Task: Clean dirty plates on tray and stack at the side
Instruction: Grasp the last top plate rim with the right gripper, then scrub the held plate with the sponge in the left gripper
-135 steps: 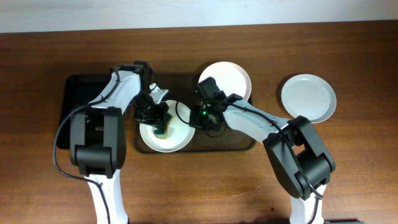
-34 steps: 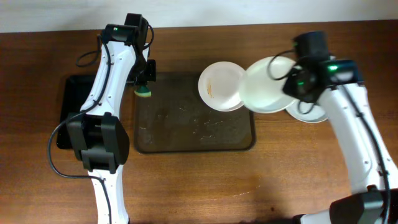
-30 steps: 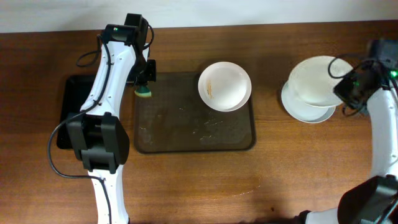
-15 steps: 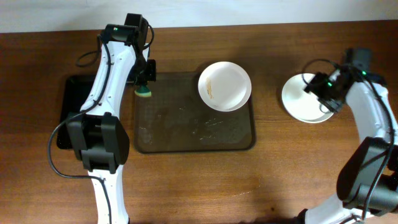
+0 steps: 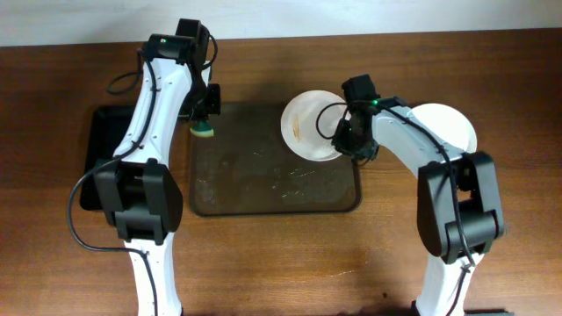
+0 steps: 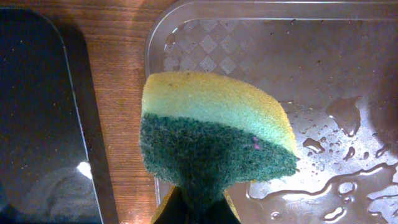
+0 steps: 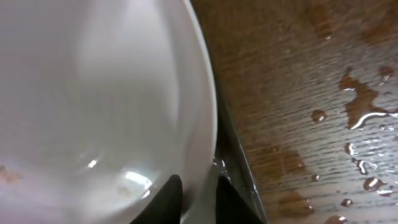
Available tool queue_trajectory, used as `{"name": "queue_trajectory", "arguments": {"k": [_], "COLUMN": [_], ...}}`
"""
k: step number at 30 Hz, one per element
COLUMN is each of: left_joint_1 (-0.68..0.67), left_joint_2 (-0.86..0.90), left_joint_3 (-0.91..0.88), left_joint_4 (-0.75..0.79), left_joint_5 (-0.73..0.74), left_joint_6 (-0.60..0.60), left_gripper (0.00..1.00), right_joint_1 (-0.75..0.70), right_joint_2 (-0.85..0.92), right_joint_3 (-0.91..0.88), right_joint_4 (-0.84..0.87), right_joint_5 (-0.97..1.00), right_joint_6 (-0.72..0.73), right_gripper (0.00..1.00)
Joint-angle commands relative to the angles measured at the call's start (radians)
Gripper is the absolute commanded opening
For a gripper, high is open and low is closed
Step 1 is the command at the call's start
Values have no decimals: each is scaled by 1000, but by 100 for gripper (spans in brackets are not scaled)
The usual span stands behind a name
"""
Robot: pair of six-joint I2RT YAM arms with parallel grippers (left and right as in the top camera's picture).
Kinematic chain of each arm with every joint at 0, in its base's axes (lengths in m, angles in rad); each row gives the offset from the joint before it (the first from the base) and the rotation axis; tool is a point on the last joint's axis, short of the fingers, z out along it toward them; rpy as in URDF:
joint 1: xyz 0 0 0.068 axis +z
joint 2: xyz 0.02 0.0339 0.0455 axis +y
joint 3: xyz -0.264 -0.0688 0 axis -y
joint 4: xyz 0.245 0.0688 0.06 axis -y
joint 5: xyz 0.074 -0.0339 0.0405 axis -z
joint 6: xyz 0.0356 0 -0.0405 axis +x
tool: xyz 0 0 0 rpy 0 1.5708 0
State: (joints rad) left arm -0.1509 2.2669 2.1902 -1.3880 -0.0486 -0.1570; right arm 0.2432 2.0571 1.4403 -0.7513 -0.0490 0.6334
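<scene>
A white plate [image 5: 309, 123] with an orange-brown smear lies at the far right corner of the brown-grey tray [image 5: 263, 180]. My right gripper [image 5: 349, 146] is closing on this plate's right rim. In the right wrist view the rim of the plate [image 7: 93, 93] sits between my fingers [image 7: 199, 198], over the tray edge [image 7: 236, 158]. More white plates [image 5: 452, 130] lie stacked on the table to the right, partly hidden by my right arm. My left gripper [image 5: 203, 123] is shut on a yellow-green sponge [image 6: 211, 130] above the tray's far left corner [image 6: 311, 56].
A narrower glossy black tray [image 5: 104, 158] lies left of the brown-grey tray and also shows in the left wrist view [image 6: 37, 124]. Water drops lie on the tray surface [image 6: 348, 118] and on the wooden table [image 7: 360, 106] beside the plate.
My right gripper carried a plate to the stack on the right, let it go, and came back to the smeared plate on the tray. My left arm raised the sponge, then stayed still.
</scene>
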Motion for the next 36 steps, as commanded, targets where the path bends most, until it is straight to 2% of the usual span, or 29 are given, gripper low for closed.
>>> {"name": "queue_trajectory", "arguments": {"k": [1, 3, 6, 8, 9, 10, 12, 14, 16, 22, 26, 28, 31, 36], "left_joint_1": [2, 2, 2, 2, 2, 2, 2, 2, 2, 0, -4, -5, -15, -43], "left_joint_2": [0, 0, 0, 0, 0, 0, 0, 0, 0, 0, 0, 0, 0, 41], "left_joint_3": [19, 19, 19, 19, 19, 19, 19, 19, 19, 19, 19, 19, 19, 17], "left_joint_4": [0, 0, 0, 0, 0, 0, 4, 3, 4, 4, 8, 7, 11, 19], "left_joint_5": [8, 8, 8, 8, 8, 8, 8, 8, 8, 8, 8, 8, 13, 103], "left_joint_6": [16, 16, 17, 17, 16, 17, 17, 17, 16, 16, 16, 16, 16, 33], "left_gripper": [2, 2, 2, 2, 2, 2, 2, 2, 2, 2, 2, 2, 2, 1], "right_joint_1": [47, 84, 149, 146, 140, 129, 103, 76, 72, 85, 86, 90, 93, 126], "right_joint_2": [21, 21, 17, 15, 15, 15, 16, 42, 76, 167, 210, 230, 230, 230], "right_joint_3": [9, 9, 13, 61, 106, 175, 248, 247, 247, 245, 245, 230, 186, 150], "right_joint_4": [-15, -65, -134, -175, -207, -247, -191, -142, -147, -153, -146, -150, -179, -154], "right_joint_5": [-31, -82, -124, -126, -128, -128, -124, -125, -129, -262, -262, -262, -262, -254], "right_joint_6": [16, 16, 22, -69, -144, -249, -422, -474, -519, -510, -426, -348, -86, -74], "right_gripper": [7, 4, 6, 25, 45, 52, 65, 64, 56, 38, 21, 4, 4, 4]}}
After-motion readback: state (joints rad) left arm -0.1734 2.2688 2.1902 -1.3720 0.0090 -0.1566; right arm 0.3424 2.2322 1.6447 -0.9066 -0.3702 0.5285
